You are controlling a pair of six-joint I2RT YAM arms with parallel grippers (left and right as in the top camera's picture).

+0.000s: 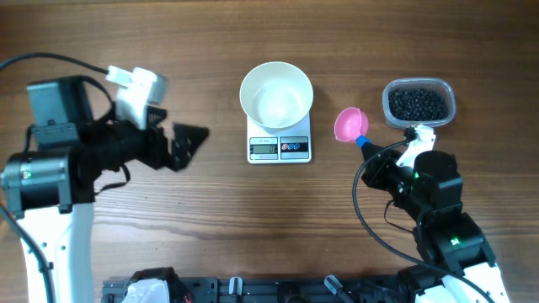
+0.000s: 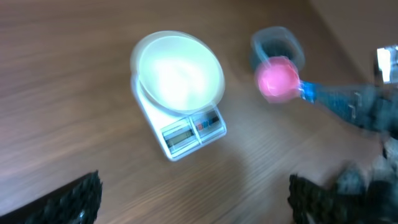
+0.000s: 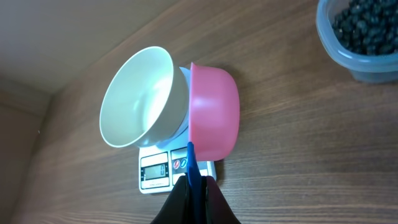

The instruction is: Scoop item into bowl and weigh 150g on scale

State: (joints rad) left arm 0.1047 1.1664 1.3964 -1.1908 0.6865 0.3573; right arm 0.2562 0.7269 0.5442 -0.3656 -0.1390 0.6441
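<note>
Right gripper (image 3: 196,184): pinching pink scoop (image 3: 214,109) by its blue handle (image 3: 193,163).
Left gripper (image 2: 193,208): spread wide, seemingly empty; view blurred.
Bowl (image 3: 134,99): on scale (image 3: 155,173), ahead-left of right gripper.
Beads (image 3: 367,28): in tub (image 3: 373,70), ahead-right.

Wood-grain tabletop (image 1: 210,227). Directly on it: white scale (image 1: 280,148), centred toward the far edge; clear tub (image 1: 389,105) of black beads (image 1: 418,104) toward the far right corner. Well apart.

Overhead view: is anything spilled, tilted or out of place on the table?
Nothing stands out. The white bowl sits upright on the scale, empty. The black beads are in the clear tub, none on the table. The right gripper holds the pink scoop by its handle.
</note>
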